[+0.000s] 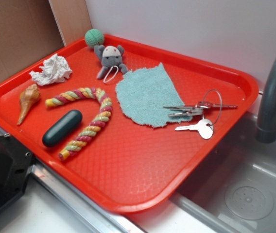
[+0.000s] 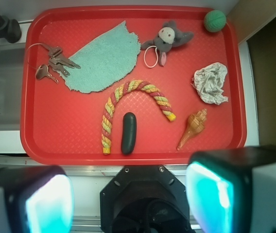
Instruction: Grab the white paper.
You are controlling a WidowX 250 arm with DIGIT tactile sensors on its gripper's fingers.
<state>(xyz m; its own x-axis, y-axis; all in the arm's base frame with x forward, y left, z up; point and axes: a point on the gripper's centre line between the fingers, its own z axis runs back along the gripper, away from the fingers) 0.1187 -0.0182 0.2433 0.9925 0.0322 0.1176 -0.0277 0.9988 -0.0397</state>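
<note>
The white paper (image 1: 52, 69) is a crumpled wad lying at the back left of the red tray (image 1: 143, 165). In the wrist view the white paper (image 2: 211, 82) sits at the tray's (image 2: 70, 126) right side, above a shell. My gripper (image 2: 130, 199) hangs high over the near edge of the tray, well away from the paper. Its two teal-glowing pads (image 2: 48, 204) stand far apart with nothing between them, so it is open. Only a black part of the arm (image 1: 2, 170) shows at the lower left of the exterior view.
On the tray lie a brown shell (image 2: 192, 129), a striped curved rope (image 2: 128, 104), a dark capsule (image 2: 128, 132), a teal knitted cloth (image 2: 101, 58), keys (image 2: 53, 63), a grey plush toy (image 2: 167, 38) and a green ball (image 2: 215, 20). A sink (image 1: 254, 189) and faucet (image 1: 274, 92) are beside it.
</note>
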